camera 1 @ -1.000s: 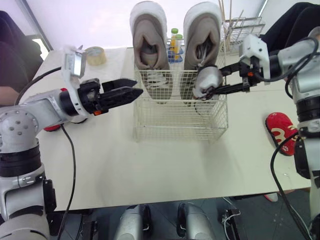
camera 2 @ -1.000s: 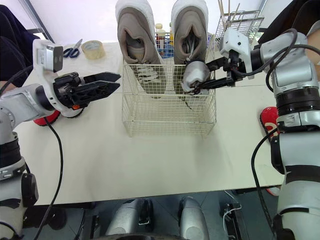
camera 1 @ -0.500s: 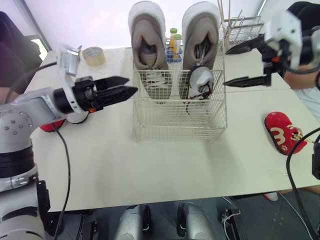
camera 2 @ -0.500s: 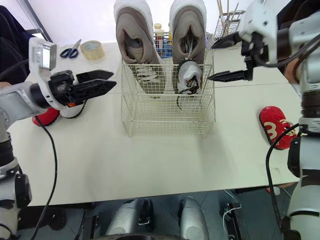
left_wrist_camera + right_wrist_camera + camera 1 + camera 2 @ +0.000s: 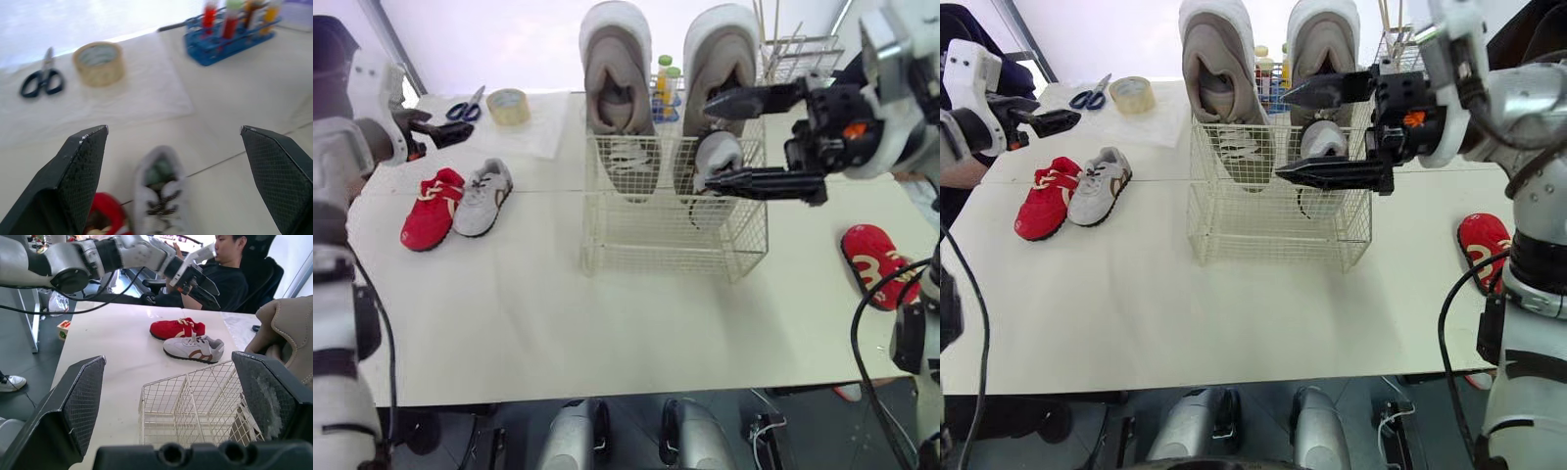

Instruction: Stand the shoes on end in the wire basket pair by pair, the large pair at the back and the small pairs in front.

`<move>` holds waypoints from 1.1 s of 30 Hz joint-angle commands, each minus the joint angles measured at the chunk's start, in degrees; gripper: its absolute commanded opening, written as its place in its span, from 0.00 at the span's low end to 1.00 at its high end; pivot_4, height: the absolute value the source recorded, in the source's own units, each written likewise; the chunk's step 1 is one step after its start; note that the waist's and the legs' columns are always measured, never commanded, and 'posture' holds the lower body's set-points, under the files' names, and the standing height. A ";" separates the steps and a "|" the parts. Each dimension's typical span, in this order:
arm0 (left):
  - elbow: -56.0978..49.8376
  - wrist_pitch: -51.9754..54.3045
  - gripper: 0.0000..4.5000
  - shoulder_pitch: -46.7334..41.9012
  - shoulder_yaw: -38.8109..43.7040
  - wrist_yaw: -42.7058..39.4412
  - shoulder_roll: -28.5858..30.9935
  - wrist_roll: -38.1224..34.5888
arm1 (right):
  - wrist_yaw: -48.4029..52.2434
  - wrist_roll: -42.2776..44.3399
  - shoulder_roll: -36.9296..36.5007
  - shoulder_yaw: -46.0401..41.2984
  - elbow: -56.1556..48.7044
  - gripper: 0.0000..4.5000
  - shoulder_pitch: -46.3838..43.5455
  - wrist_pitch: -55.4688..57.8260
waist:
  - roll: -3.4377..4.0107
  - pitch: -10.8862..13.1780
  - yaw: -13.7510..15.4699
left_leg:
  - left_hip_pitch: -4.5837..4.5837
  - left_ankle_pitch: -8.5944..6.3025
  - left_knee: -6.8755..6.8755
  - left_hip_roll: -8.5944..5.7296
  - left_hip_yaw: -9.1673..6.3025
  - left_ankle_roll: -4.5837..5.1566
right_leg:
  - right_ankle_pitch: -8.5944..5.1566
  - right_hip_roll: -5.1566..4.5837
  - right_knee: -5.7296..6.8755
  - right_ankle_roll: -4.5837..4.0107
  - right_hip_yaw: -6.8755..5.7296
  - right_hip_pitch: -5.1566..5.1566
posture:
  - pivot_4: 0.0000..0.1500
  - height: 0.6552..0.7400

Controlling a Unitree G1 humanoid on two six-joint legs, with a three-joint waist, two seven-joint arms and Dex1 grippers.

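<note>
At far left the left claw [image 5: 438,132] hangs above the back corner of the table [image 5: 607,333] with its two black fingers spread wide and nothing between them, near the scissors [image 5: 465,106] and the roll of tape [image 5: 510,105]. Just in front of it lie a red sneaker [image 5: 431,209] and a grey-and-white sneaker [image 5: 481,196], side by side and touching, flat on their soles. In the middle stands the wire basket [image 5: 646,211]. The two large tan shoes [image 5: 618,69] are on end along its back wall, toes down, and a blue rack of bottles [image 5: 664,83] shows between them. A small grey sneaker [image 5: 715,162] stands in front of the right-hand large shoe. The right claw [image 5: 709,141] is open above the basket, with nothing between its fingers. Well to the right a second red sneaker [image 5: 879,264] lies near the table edge. The small sneakers look light, with soft uppers that would give under a squeeze and a firmer sole, so the surest hold is probably across the heel or midfoot, sole against one finger – and the loose laces could snag in the wire. The grey-and-white one seems the mate for the shoe already in the basket, and it lies in easy reach of the left claw.
</note>
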 commanded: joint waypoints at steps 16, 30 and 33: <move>22.16 -12.87 1.00 -8.06 -0.23 6.82 -8.21 18.87 | -10.75 8.56 -3.43 -5.70 -8.32 0.99 4.84 1.73 | -0.29 0.16 -0.35 | -0.06 -0.10 0.05 0.11 0.23 0.19 | 0.00 -0.09 0.15 0.04 0.19 -0.28 | 1.00 1.00; 22.94 -11.60 1.00 -4.02 4.49 12.81 -12.50 20.57 | -14.20 11.98 -6.41 -6.64 -9.74 0.99 6.91 2.01 | -0.31 0.15 -0.15 | -0.05 -0.15 0.10 0.07 0.33 0.28 | 0.01 -0.16 0.22 0.06 0.28 -0.31 | 1.00 1.00; 23.05 -11.20 1.00 -2.93 4.67 14.25 -13.71 21.30 | -14.58 12.31 -6.74 -6.45 -9.67 0.99 6.88 1.89 | -0.33 0.15 -0.18 | -0.05 -0.15 0.11 0.06 0.38 0.29 | 0.01 -0.18 0.28 0.06 0.28 -0.33 | 1.00 1.00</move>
